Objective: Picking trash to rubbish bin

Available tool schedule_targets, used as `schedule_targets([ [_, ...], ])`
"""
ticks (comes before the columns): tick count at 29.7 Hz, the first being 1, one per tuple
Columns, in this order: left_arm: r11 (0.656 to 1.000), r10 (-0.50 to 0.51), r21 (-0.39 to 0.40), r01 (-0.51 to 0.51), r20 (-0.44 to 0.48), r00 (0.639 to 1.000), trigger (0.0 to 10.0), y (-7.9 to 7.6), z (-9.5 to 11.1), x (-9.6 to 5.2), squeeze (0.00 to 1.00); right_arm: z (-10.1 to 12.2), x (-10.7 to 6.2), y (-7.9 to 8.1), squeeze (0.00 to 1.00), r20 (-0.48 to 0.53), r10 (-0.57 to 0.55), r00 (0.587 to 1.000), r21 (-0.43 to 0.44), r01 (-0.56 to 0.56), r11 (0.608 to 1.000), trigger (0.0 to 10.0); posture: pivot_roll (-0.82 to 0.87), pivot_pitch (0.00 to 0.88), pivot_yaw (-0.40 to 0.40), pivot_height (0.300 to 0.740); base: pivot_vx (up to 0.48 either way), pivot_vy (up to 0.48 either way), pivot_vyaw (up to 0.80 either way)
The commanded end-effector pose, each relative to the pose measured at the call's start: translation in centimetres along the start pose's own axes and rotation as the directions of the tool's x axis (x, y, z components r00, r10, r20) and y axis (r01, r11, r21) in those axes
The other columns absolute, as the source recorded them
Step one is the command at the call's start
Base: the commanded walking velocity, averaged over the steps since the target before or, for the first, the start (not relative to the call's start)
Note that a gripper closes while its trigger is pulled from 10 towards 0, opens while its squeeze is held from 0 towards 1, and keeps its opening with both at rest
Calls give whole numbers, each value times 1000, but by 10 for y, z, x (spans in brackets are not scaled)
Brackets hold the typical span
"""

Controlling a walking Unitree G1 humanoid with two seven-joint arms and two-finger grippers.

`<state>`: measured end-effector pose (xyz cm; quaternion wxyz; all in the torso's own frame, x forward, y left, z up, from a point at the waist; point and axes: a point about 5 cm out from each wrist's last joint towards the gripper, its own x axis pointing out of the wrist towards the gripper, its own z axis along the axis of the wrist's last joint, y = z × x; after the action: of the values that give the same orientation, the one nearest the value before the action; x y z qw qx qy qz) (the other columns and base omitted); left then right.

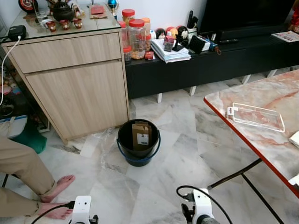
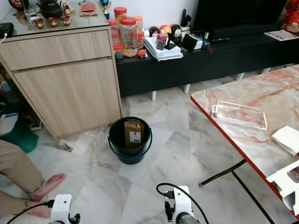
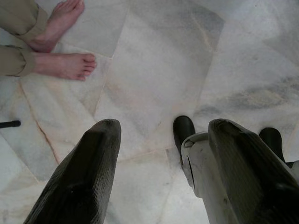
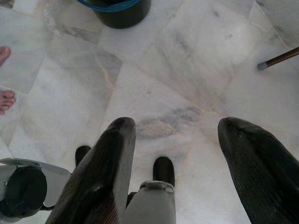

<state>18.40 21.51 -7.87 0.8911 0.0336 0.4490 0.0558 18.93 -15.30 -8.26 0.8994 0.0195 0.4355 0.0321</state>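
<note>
Two arms hung low at our sides, both pointed at the pale marble floor [image 1: 154,186]. Our left gripper [image 3: 161,172] had its black fingers spread wide with nothing between them, and our right gripper [image 4: 175,163] was likewise wide apart and empty above the tiles. At about nine o'clock from us we saw a person's bare feet [image 1: 58,196] and khaki trouser legs [image 1: 18,168] resting on the floor.

Ahead at twelve o'clock stood the black rubbish bin [image 1: 124,140] with its blue handle, upright on the floor, and a brown cardboard box [image 1: 141,135] with a white label stood on end inside it. A crumpled sheet of clear plastic [image 1: 100,140] lay on the tiles just beside the bin, at its nine o'clock side.

At two o'clock the marble table [image 1: 275,98] with the red edge carried a clear plastic tray [image 1: 256,116], lying flat and well apart from the bin. Further along that table, in the right eye view, we saw white cartons [image 2: 287,137] near its edge.

Beyond the bin at eleven o'clock stood the wooden cabinet [image 1: 74,84], and at one o'clock the low black TV bench [image 1: 210,65] held jars with red lids [image 1: 136,37] and a stack of papers [image 1: 170,51].
</note>
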Motion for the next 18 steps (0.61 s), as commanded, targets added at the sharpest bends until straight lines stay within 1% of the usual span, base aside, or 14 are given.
schedule_targets([
  [1, 1000, 2, 4, -2, -4, 1000, 10000, 1, 0, 0, 0, 0, 0, -2, 0, 1, -11, 1000, 8, 11, 1000, 10000, 31, 9, -21, 740, 0, 0, -800],
  [6, 999, 9, 32, -9, -5, 1000, 10000, 1, 0, 0, 0, 1, 0, -3, 0, 2, -16, 1000, 9, 16, 1000, 10000, 33, 10, -22, 740, 0, 0, -800],
  [7, 998, 16, 60, -15, -18, 1000, 10000, 2, -1, 0, 0, 1, 0, -3, 0, 2, -17, 1000, 8, 17, 1000, 10000, 33, 10, -22, 740, 0, 0, -800],
  [8, 998, 20, 66, -19, -25, 999, 10000, 3, -3, 0, 0, 1, 0, -3, 0, 2, -18, 1000, 8, 18, 1000, 10000, 33, 10, -22, 740, 0, -292, -800],
  [13, 998, 21, 68, -19, -26, 999, 10000, 2, -3, 0, 0, 1, 0, -5, 0, 3, -23, 1000, 10, 23, 1000, 10000, 31, 11, -23, 740, 0, -334, -800],
  [14, 998, 26, 53, -24, -30, 999, 10000, 2, -4, 0, 0, 1, 0, -5, 0, 4, -24, 1000, 11, 24, 1000, 10000, 31, 11, -23, 740, 0, 0, -800],
  [18, 998, 27, 53, -25, -33, 999, 10000, 2, -5, 0, 0, 1, 0, -6, 0, 2, -26, 1000, 12, 26, 1000, 10000, 31, 12, -23, 740, 0, 0, -800],
])
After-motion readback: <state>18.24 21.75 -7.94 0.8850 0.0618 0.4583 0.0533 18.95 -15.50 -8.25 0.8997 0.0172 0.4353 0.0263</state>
